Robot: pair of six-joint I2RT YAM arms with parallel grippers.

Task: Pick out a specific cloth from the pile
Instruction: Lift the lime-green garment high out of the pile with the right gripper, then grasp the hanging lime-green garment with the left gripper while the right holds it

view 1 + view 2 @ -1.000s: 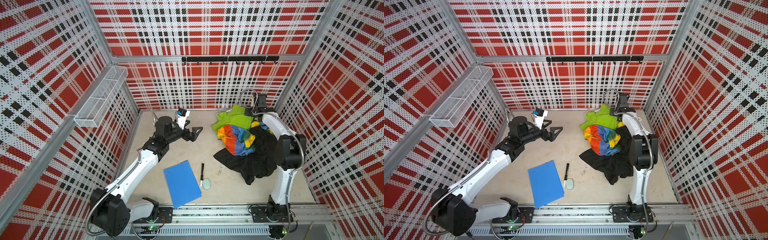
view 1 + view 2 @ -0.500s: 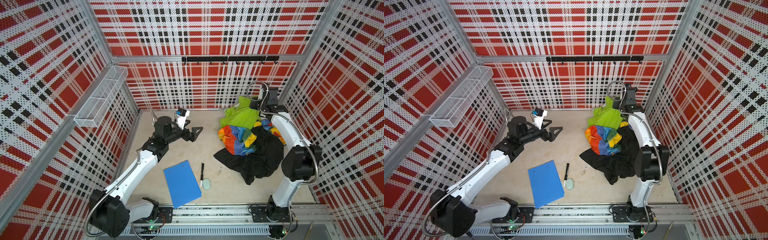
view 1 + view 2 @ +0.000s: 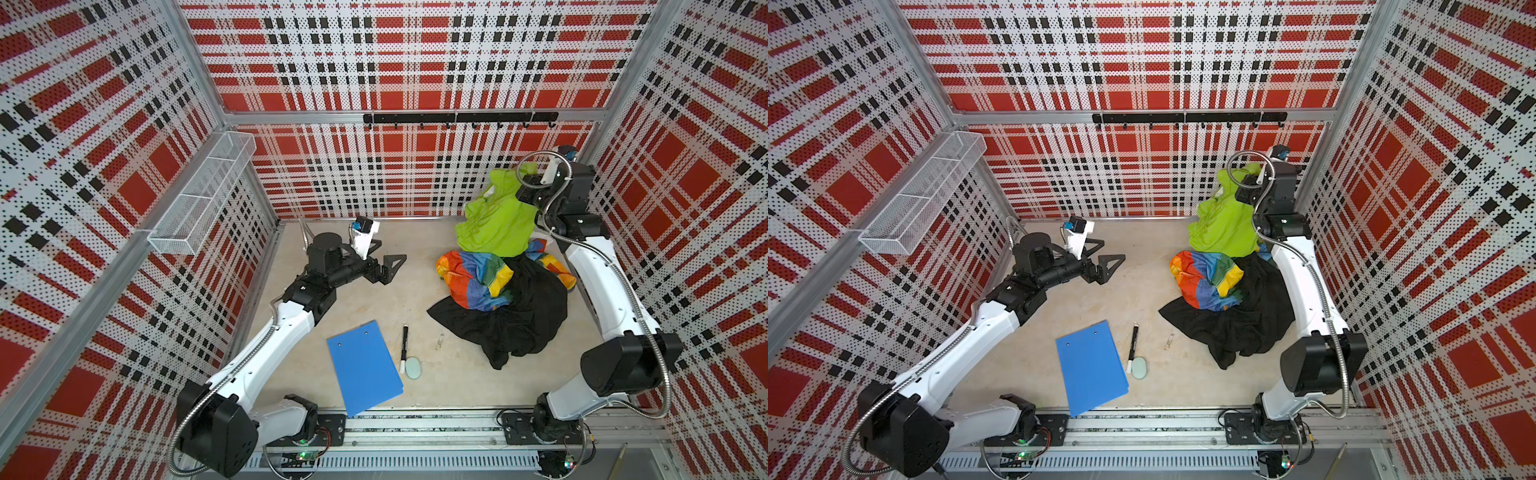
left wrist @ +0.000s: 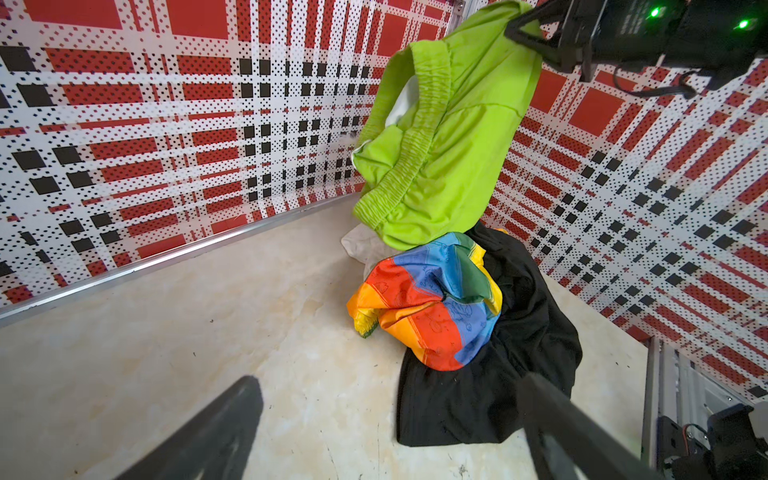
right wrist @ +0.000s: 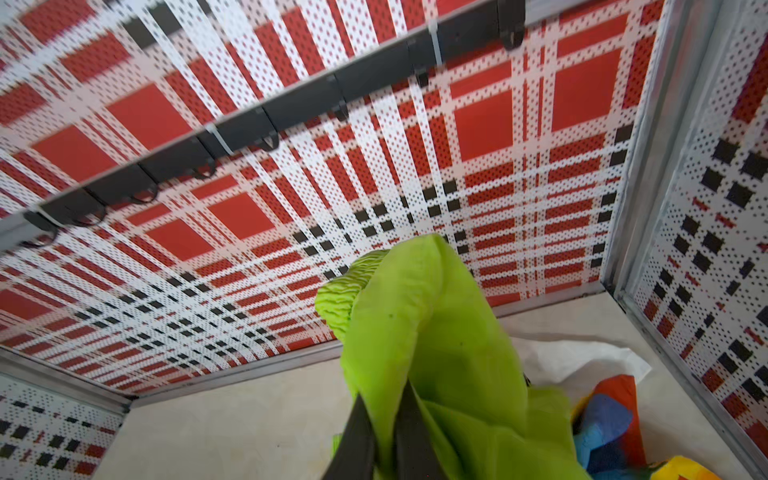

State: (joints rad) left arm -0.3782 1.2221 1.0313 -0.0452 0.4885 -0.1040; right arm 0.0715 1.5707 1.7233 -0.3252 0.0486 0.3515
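The right hand (image 5: 388, 432) is clamping the green cloth (image 3: 498, 224), dangling it beneath to peel it off the pile (image 3: 519, 299), while the left hand (image 3: 390, 251) is gaping idle.

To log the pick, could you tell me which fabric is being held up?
The lime-green cloth: the right hand holds it up, while the rainbow cloth, black garment and white cloth lie on the floor.
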